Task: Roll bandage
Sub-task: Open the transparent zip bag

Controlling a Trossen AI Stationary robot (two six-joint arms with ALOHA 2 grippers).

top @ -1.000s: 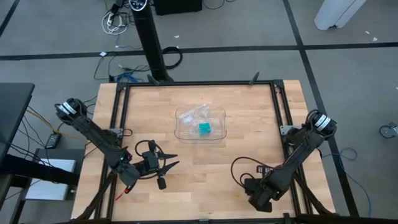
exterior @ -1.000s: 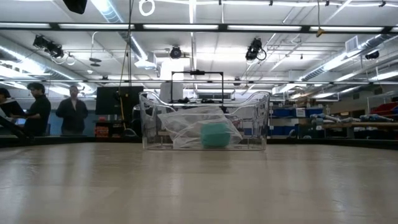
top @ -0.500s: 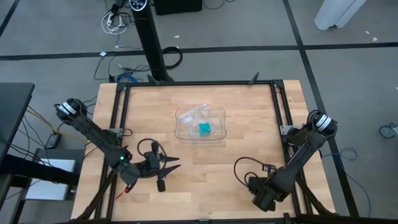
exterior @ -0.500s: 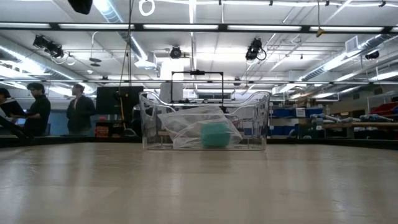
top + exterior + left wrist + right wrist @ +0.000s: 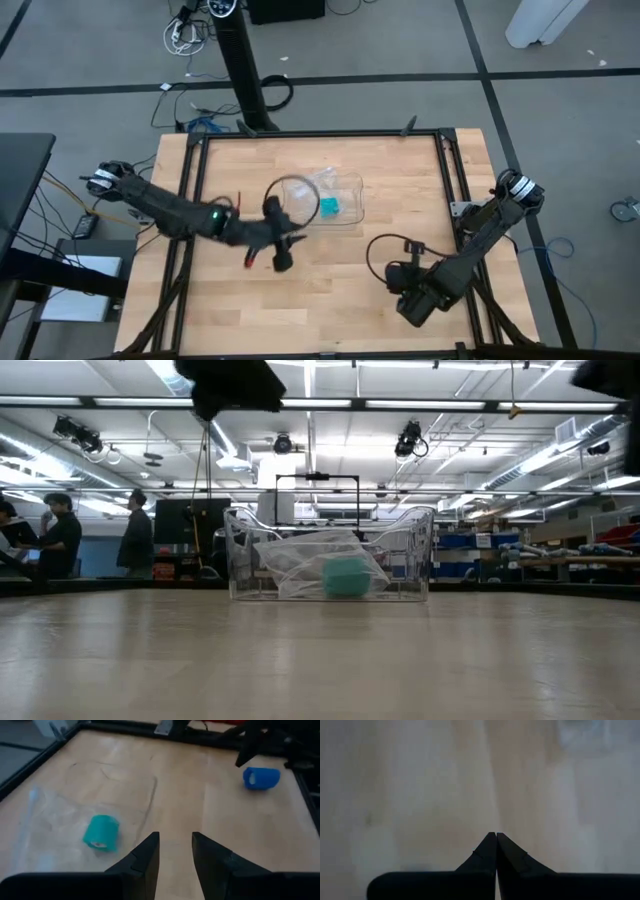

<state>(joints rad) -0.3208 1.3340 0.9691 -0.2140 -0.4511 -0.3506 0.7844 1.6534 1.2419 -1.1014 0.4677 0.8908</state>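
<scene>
One clear plastic tray (image 5: 349, 213) sits just past table centre toward 12 o'clock, holding one crumpled clear bag (image 5: 300, 565) and one teal roll (image 5: 329, 206); the low view shows the teal piece (image 5: 346, 576) inside the tray walls, partly behind the bag. One bandage (image 5: 261, 778), a compact bright blue roll, shows only in the left wrist view, lying on the bare wood outside the tray, well apart from the teal roll (image 5: 100, 833) and next to dark arm parts; I can't place it in the overhead shot. Left gripper (image 5: 290, 238) reaches in from 9 o'clock and hangs just beside the tray's 8 o'clock corner, fingers (image 5: 144, 862) parted with a clear gap, holding nothing. Right gripper (image 5: 496, 851) is at about 5 o'clock of the table, fingers pressed together, empty, nothing but wood ahead of it. Table (image 5: 330, 290) is light wood planks in a black frame on grey floor with cables. Room behind: open workshop, ceiling light strips, shelving, three people (image 5: 133, 536) standing at the far side.
</scene>
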